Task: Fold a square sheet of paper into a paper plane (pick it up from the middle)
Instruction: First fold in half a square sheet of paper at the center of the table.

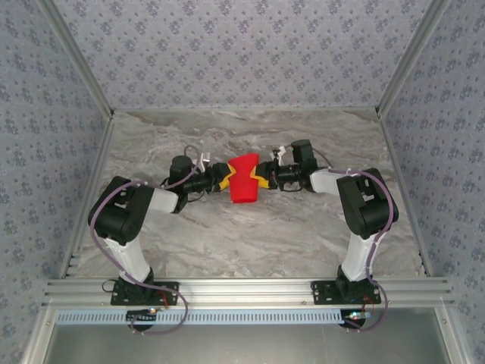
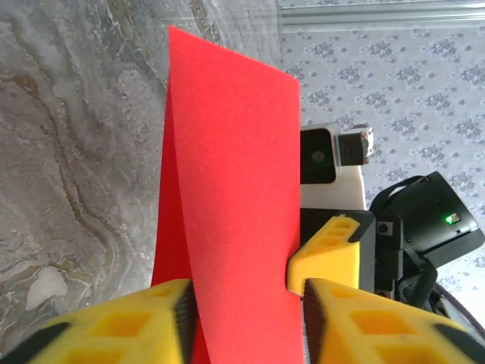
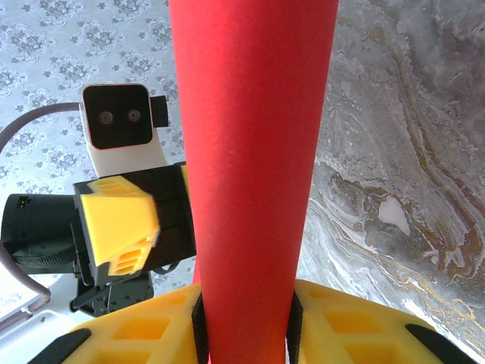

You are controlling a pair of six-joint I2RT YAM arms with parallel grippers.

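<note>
The square sheet of paper (image 1: 242,180) is bright red and bent into a loose curved fold. It is held up above the marble table between the two arms, which meet tip to tip. My right gripper (image 1: 263,179) comes in from the right and is shut on the paper (image 3: 250,152), whose rounded fold fills the space between the pads of the right gripper (image 3: 244,303). My left gripper (image 1: 222,180) comes from the left. Its jaws stand on either side of the paper (image 2: 231,174), with the pads of the left gripper (image 2: 246,292) against it.
The marble tabletop (image 1: 250,235) lies under both arms. Patterned walls and aluminium rails (image 1: 242,290) close it in on all sides. A yellow finger of the right gripper (image 2: 330,250) sits just beyond the paper, close to my left fingertips.
</note>
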